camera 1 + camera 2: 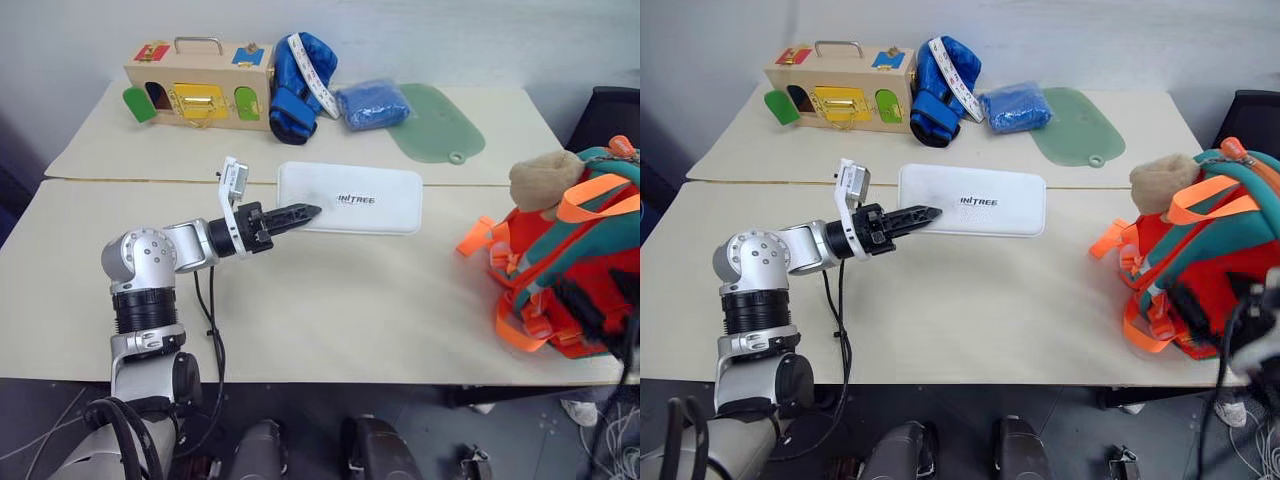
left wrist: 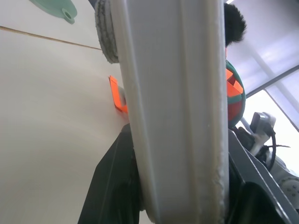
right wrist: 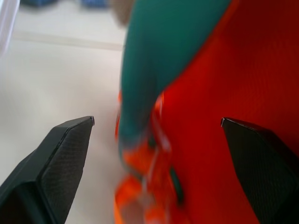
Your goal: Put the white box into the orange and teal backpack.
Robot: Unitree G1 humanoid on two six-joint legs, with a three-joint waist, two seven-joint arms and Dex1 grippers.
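The left pincer (image 1: 300, 213) is clamped on the near left edge of the white box (image 1: 350, 198); the left wrist view shows the box's white rim (image 2: 173, 112) wedged between its two black fingers, so the grip looks secure. From the head views the box is held up in the air above the tabletop (image 1: 330, 310), stretching away from the pincer's tips.

The right pincer (image 3: 156, 135) stands wide, its fingers (image 3: 60, 154) spread with nothing between them, and the orange and teal backpack (image 1: 575, 265) sits just ahead of it, its teal trim and orange cloth close in front of the tips.

As a judgement, the task is at an early stage: the box is gripped but well apart from the backpack, and it is not yet carried over or slid inside.

The backpack's opening is not visible, so whether it is unzipped cannot be told. Its far side is cut off at the picture's edge, and a beige plush toy (image 1: 545, 180) covers part of its top. The right wrist view is blurred.
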